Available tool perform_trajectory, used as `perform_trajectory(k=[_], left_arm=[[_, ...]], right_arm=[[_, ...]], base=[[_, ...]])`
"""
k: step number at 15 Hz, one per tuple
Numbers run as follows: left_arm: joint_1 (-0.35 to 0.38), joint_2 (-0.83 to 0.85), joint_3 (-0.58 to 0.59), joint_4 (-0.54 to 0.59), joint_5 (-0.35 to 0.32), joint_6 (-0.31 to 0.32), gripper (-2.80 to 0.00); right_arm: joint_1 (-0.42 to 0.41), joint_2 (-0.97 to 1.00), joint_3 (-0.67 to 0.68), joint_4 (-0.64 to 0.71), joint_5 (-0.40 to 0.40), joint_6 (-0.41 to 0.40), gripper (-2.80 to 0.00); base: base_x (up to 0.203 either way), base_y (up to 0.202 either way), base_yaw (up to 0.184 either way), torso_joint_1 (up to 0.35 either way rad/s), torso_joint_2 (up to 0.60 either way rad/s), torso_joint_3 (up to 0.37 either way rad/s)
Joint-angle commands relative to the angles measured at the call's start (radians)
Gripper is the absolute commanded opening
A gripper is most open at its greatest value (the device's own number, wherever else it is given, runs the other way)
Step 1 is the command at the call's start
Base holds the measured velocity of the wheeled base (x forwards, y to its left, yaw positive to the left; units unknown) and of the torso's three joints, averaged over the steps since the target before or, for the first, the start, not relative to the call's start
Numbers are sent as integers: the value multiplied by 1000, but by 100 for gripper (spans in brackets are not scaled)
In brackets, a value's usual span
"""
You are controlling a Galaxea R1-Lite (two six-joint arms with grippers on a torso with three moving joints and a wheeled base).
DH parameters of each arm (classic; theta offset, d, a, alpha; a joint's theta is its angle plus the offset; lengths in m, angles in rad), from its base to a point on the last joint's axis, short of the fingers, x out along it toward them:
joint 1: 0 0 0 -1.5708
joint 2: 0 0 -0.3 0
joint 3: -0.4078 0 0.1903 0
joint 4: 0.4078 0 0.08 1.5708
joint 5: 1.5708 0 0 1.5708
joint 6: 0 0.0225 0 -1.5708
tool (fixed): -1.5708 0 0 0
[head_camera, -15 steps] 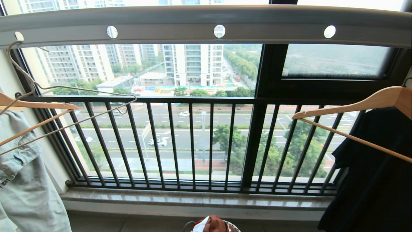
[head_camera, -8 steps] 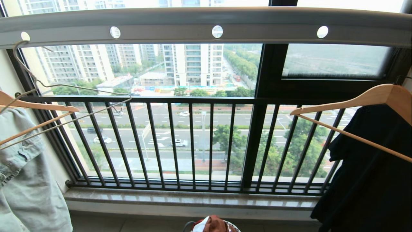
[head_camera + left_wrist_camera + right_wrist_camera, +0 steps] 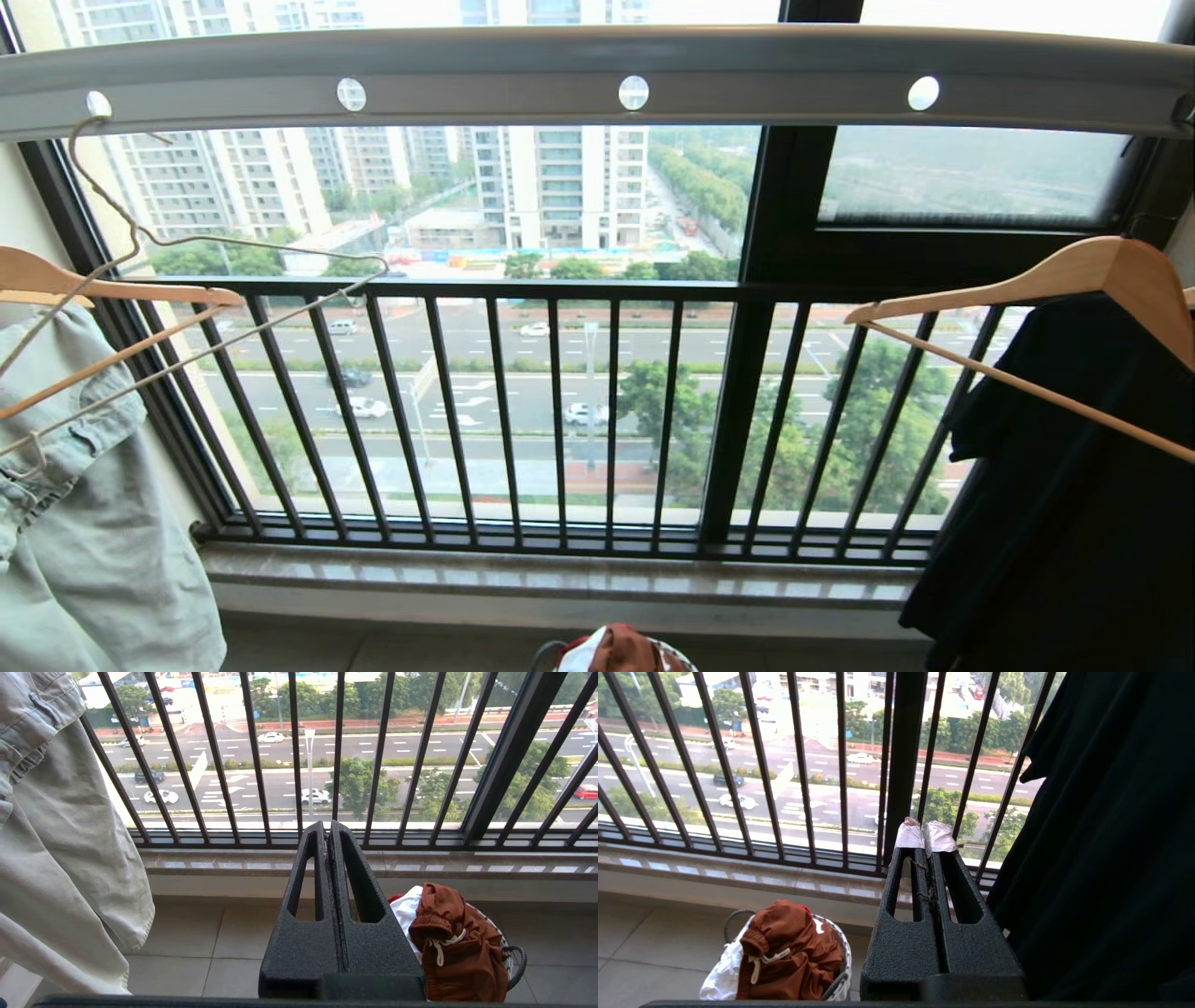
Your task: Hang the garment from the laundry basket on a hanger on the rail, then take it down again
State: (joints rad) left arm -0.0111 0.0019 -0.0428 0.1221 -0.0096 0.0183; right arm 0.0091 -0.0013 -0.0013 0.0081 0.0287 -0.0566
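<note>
— Rust-brown shorts (image 3: 787,947) are lying bunched on top of a white cloth (image 3: 720,975) in the laundry basket (image 3: 844,956) on the floor, below the window railing (image 3: 560,411). Are you gripping anything?

— No. My left gripper (image 3: 328,833) and right gripper (image 3: 927,842) are both hanging pressed shut and empty, well above the basket.

— So what now?

— I'm planning to open one pair of jaws first, then pinch the gathered waistband, not the cloth beneath. The wire hanger (image 3: 233,271) is waiting on the rail (image 3: 597,75).
</note>
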Motion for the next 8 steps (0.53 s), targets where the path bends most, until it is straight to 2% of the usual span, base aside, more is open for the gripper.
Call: perform_trajectory(k=[1,8], left_arm=[[0,0,0,1,-1,0,-280],[0,0,0,1,-1,0,-280]], right_arm=[[0,1,0,0,0,0,-280],[0,1,0,0,0,0,-280]], base=[[0,0,0,0,0,0],[0,0,0,0,0,0]])
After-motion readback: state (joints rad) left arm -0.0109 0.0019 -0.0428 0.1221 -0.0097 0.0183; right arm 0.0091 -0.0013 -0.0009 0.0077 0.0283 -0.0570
